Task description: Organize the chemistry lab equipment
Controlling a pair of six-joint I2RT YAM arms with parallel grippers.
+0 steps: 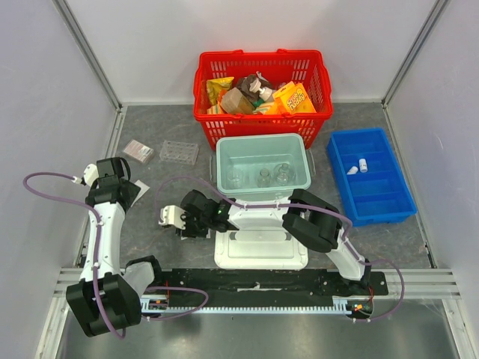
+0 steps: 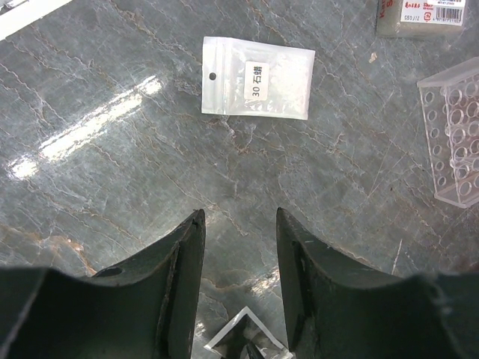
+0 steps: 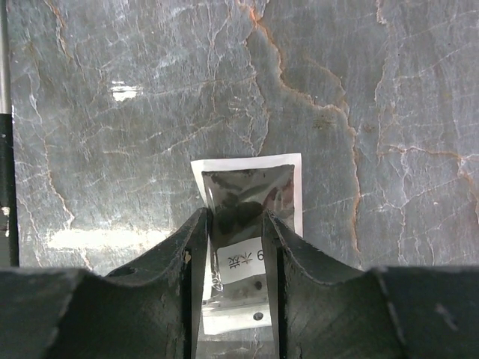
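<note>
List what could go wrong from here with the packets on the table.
1. The right gripper straddles the dark-insert packet, which lies flat on the table; being thin, it may slip out or crumple if the fingers pinch it.
2. The corner of a second packet sits under the open left gripper; a sideways move after lowering might drag it.
3. The well plate lies near the left gripper and could get bumped.
</note>
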